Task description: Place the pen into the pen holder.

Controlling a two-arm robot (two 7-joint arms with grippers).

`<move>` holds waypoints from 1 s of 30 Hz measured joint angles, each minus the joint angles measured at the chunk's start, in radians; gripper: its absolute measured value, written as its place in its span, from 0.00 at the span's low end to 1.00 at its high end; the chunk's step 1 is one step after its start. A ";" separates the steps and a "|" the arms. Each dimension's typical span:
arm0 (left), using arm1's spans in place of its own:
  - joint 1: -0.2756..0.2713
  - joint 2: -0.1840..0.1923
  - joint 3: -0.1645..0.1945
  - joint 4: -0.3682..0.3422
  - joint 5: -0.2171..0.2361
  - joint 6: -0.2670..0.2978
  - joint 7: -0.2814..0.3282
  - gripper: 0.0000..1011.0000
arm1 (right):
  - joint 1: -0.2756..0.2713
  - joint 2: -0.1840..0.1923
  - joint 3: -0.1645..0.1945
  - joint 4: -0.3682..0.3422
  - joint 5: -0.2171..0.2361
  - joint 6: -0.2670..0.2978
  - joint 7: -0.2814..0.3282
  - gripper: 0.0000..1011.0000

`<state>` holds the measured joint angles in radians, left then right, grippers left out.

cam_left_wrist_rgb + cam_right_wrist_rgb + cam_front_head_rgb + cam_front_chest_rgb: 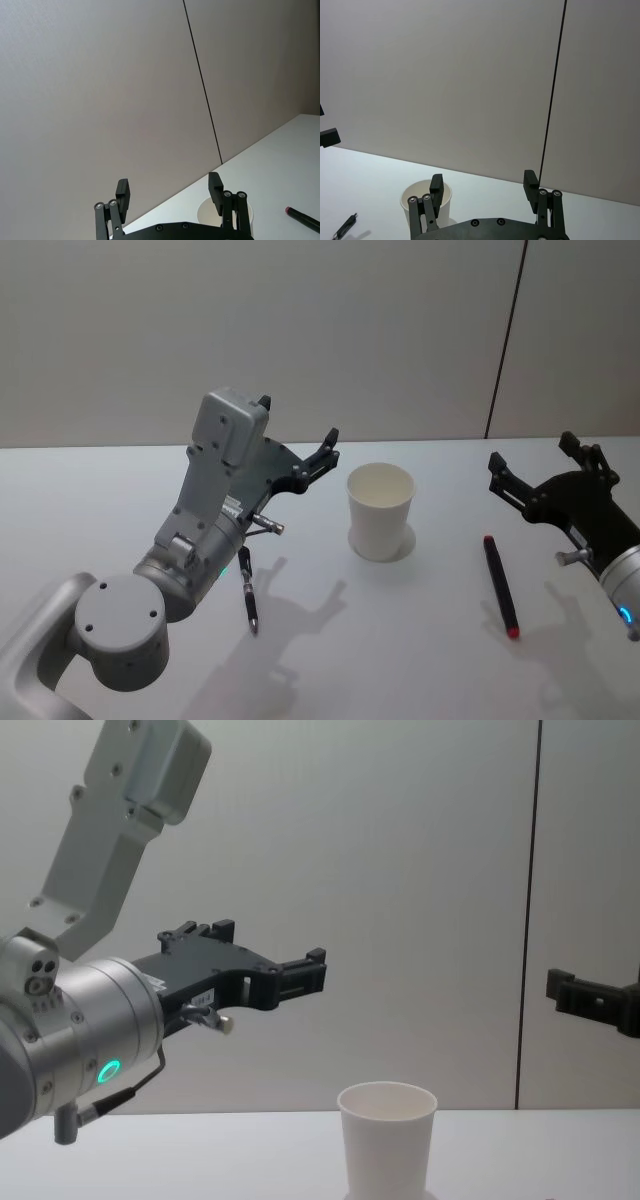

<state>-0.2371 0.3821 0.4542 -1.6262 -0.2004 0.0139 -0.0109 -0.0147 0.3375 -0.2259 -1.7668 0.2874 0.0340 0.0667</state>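
Two grippers, both spread wide, flank the cup (380, 510): left gripper (297, 420) over a black pen (248, 595), its top end unclear; right gripper (532, 450) near a red-tipped pen (500, 585).

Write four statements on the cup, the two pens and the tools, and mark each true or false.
1. The white paper cup stands upright on the white table. True.
2. The black pen with red ends lies inside the cup. False: it lies flat on the table to the cup's right, apart from it.
3. The left tool grips the slim black pen with a silver tip. False: the tool is open and empty, raised over the table, and that pen lies on the table left of the cup.
4. The right tool is open. True.
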 joint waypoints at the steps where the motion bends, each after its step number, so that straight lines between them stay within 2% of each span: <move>1: 0.000 0.000 0.000 0.000 0.000 0.000 0.000 0.99 | 0.000 0.000 0.000 0.000 0.000 0.000 0.000 0.99; 30: 0.000 0.000 0.000 0.000 0.000 0.000 0.000 0.99 | 0.000 0.000 0.000 0.000 0.000 0.000 0.000 0.99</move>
<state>-0.2372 0.3821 0.4542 -1.6262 -0.2004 0.0139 -0.0109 -0.0146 0.3374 -0.2258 -1.7667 0.2874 0.0340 0.0667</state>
